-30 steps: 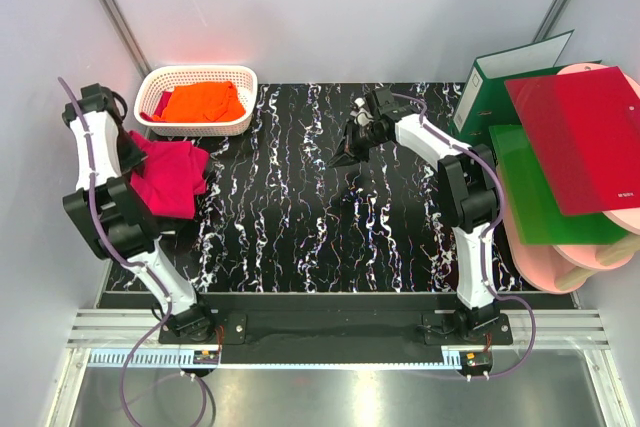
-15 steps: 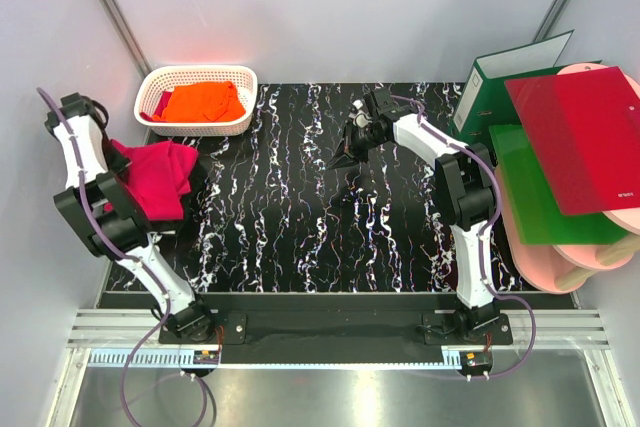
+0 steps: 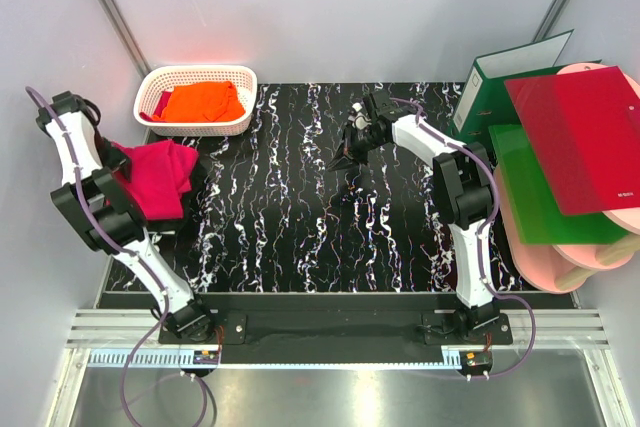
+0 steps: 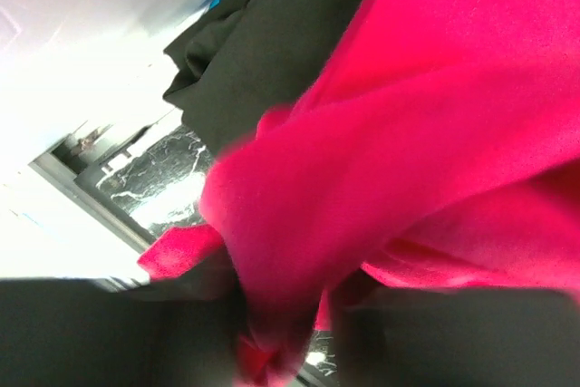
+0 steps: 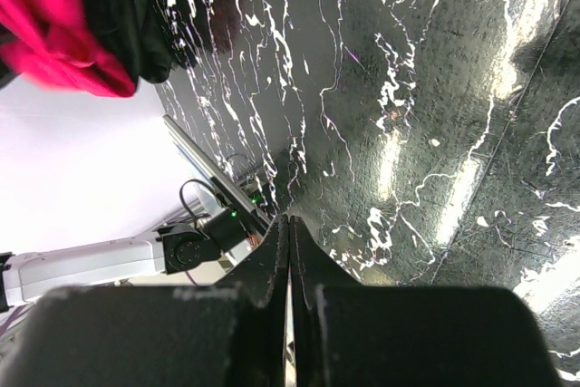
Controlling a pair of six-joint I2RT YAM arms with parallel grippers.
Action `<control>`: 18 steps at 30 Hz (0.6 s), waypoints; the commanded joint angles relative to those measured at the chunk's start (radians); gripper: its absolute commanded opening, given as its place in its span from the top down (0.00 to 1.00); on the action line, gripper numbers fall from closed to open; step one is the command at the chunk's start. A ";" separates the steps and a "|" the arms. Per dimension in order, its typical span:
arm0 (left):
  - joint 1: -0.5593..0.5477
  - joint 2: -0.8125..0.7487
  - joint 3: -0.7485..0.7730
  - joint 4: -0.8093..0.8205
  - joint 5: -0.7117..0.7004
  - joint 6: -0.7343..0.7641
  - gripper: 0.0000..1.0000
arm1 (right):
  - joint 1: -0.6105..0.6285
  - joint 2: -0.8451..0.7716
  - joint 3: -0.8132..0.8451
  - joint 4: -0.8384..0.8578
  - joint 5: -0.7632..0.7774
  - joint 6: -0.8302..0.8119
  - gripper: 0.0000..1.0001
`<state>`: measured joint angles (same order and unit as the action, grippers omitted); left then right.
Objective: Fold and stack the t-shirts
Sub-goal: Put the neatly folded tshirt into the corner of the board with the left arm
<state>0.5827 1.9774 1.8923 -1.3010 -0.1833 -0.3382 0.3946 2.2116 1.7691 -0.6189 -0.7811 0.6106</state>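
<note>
A crimson-pink t-shirt (image 3: pixel 155 182) lies bunched at the table's left edge, on top of a black t-shirt (image 4: pixel 263 52) that also shows in the right wrist view (image 5: pixel 127 15). My left gripper (image 3: pixel 108 159) is at the pink cloth's left side. In its wrist view the fingers (image 4: pixel 181 333) stand apart, with a fold of the pink t-shirt (image 4: pixel 381 160) hanging loosely between them. An orange t-shirt (image 3: pixel 200 102) lies in the white basket (image 3: pixel 195 72). My right gripper (image 3: pixel 342 160) hovers just over the table's far middle, shut and empty (image 5: pixel 288 224).
A green binder (image 3: pixel 500 77) stands at the far right. Beside it lie a red folder (image 3: pixel 575 137), a green folder (image 3: pixel 540 197) and pink plates (image 3: pixel 560 257). A bit of pink cloth (image 3: pixel 160 102) lies in the basket's left end.
My left arm has swung back towards the left wall, dragging the pink t-shirt a little left, and its jaws have spread apart. The right arm has stayed put.
</note>
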 commanded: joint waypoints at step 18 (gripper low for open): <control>0.005 -0.377 -0.288 0.382 0.568 -0.074 0.06 | 0.012 0.011 0.027 -0.002 -0.056 0.000 0.97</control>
<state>0.5858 1.7367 1.6787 -1.0893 0.1795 -0.3607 0.3962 2.2120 1.7691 -0.6220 -0.8043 0.6106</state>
